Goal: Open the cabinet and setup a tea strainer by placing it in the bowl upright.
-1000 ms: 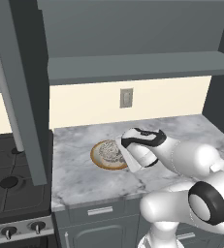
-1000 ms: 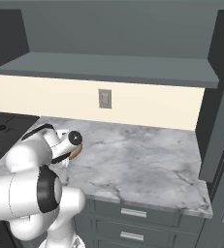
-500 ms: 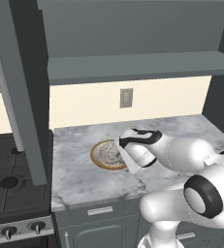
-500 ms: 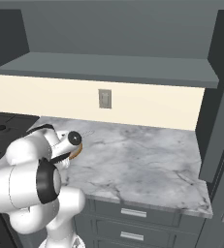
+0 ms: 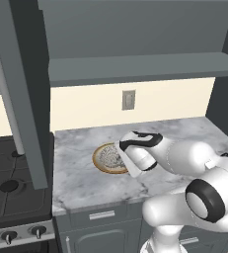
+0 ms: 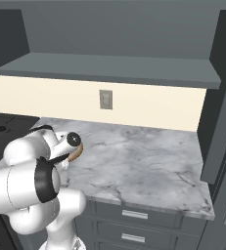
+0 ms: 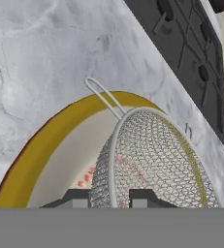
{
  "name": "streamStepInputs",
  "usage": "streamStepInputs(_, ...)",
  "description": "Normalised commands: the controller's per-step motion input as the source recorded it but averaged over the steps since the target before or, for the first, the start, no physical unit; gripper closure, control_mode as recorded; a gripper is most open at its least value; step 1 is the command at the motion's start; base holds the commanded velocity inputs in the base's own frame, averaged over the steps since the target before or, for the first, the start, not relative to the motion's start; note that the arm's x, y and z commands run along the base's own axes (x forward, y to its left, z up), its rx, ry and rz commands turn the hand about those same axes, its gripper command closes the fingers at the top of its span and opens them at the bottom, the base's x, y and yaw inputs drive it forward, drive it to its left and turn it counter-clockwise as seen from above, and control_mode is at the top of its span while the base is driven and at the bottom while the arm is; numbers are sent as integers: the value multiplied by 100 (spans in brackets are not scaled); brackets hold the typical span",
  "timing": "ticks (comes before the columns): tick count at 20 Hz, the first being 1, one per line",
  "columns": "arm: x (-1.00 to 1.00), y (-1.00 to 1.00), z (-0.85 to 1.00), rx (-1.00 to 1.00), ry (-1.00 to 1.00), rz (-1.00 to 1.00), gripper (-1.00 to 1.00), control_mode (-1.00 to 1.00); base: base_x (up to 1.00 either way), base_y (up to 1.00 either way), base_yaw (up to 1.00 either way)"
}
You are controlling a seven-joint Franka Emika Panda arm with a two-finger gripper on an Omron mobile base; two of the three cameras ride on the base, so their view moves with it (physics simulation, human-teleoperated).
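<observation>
Simulated kitchen, worktop station. The gripper hangs directly over the bowl, which rests on the marble counter just ahead of the white arm. In the hand view the two dark fingertips stand apart on either side of the rim of the tea strainer; whether they press on it or merely flank it cannot be told.

The tea strainer sits inside the bowl, immediately beyond the fingertips, its mesh cup rising above the cream interior and its thin wire handle reaching past the tan rim on the far side from the gripper. From the left base view the mesh shows as a grey speckled mass within the bowl, partly hidden by the hand.

The cabinet stands open above and behind the gripper, its inner shelf exposed and one door swung out to the hand's left. A stove adjoins the counter on that same side. A wall outlet is mounted behind the bowl.
</observation>
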Motion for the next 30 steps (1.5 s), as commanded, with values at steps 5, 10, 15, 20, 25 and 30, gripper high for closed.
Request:
streamStepInputs(5, 0, 12, 0, 0, 0, 0, -100, -100, 0, 0, 0)
streamStepInputs(10, 0, 6, 0, 0, 0, 0, -100, -100, 0, 0, 0)
streamStepInputs(15, 0, 0, 0, 0, 0, 0, -100, -100, 0, 0, 0)
streamStepInputs(20, 0, 0, 0, 0, 0, 0, -100, -100, 0, 0, 0)
streamStepInputs(25, 0, 0, 7, -2, 0, 0, -100, -100, 0, 0, 0)
streamStepInputs(30, -3, 0, 40, -4, 1, -2, -100, -100, 0, 0, 0)
